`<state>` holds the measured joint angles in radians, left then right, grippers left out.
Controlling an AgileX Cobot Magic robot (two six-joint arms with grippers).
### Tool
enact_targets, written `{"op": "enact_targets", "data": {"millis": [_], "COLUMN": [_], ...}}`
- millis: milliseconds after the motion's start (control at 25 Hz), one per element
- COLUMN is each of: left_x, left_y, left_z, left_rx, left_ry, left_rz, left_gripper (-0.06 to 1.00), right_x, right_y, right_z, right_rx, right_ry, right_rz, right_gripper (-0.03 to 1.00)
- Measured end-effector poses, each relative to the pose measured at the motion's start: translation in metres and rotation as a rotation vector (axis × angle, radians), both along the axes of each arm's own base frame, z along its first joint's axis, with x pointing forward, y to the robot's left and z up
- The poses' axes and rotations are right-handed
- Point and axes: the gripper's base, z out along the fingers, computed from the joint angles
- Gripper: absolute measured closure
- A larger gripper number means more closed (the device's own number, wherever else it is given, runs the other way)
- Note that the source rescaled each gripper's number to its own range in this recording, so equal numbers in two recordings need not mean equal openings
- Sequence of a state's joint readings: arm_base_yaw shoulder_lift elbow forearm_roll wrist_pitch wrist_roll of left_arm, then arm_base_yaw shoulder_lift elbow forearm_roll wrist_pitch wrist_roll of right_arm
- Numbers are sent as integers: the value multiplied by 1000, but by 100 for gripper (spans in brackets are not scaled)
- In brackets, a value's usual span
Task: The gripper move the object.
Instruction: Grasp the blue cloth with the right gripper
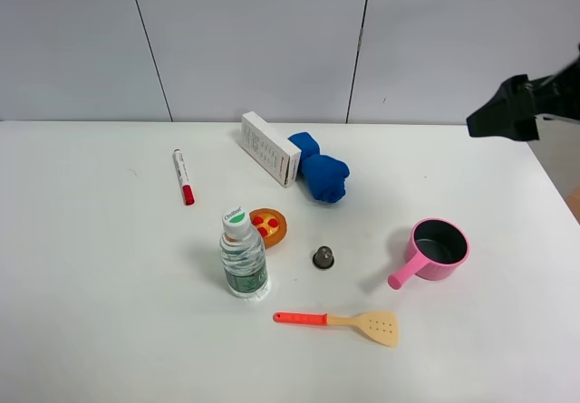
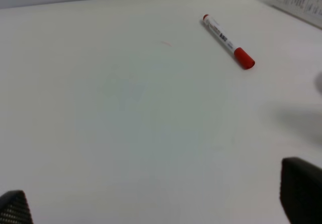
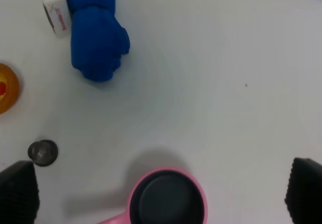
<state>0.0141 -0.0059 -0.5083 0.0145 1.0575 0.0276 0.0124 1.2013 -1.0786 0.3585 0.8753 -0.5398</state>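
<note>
My right gripper hangs high over the table's back right corner, open and empty. In the right wrist view its open jaws stand wide apart above the pink pot, which stands at the right of the table. My left gripper is open and empty over bare table; it does not show in the exterior view. A red-capped white marker lies ahead of it, at the table's left.
A white box and a blue cloth bundle lie at the back middle. A water bottle, an orange disc, a small dark cap and a red-handled spatula are mid-table.
</note>
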Motion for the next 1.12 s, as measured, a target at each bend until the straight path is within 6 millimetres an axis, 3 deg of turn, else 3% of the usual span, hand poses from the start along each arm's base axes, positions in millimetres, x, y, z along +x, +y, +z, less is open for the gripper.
{"op": "enact_targets", "data": {"millis": [240,400,600,760,880,1120], "left_x": [0,0,0,0,0,0], "left_y": [0,0,0,0,0,0], "left_z": [0,0,0,0,0,0], "left_rx": [0,0,0,0,0,0], "left_ry": [0,0,0,0,0,0], "left_rz": [0,0,0,0,0,0], "left_gripper": [-6,-6,-6,-6,-6,-6], "right_x": [75,107,130,144,154,168], "right_y": [10,37,85,112,124,127], "right_z": [-42,-81,-121,-151,-171,-197], "right_rx": [-47,-108,-120,-117,-114,-94], "right_ry": [78,154,200,237,265,276], "right_rz": [201,334,418,427,398,312], "right_gripper": [-3,-2,-3,-3,-2,-2]}}
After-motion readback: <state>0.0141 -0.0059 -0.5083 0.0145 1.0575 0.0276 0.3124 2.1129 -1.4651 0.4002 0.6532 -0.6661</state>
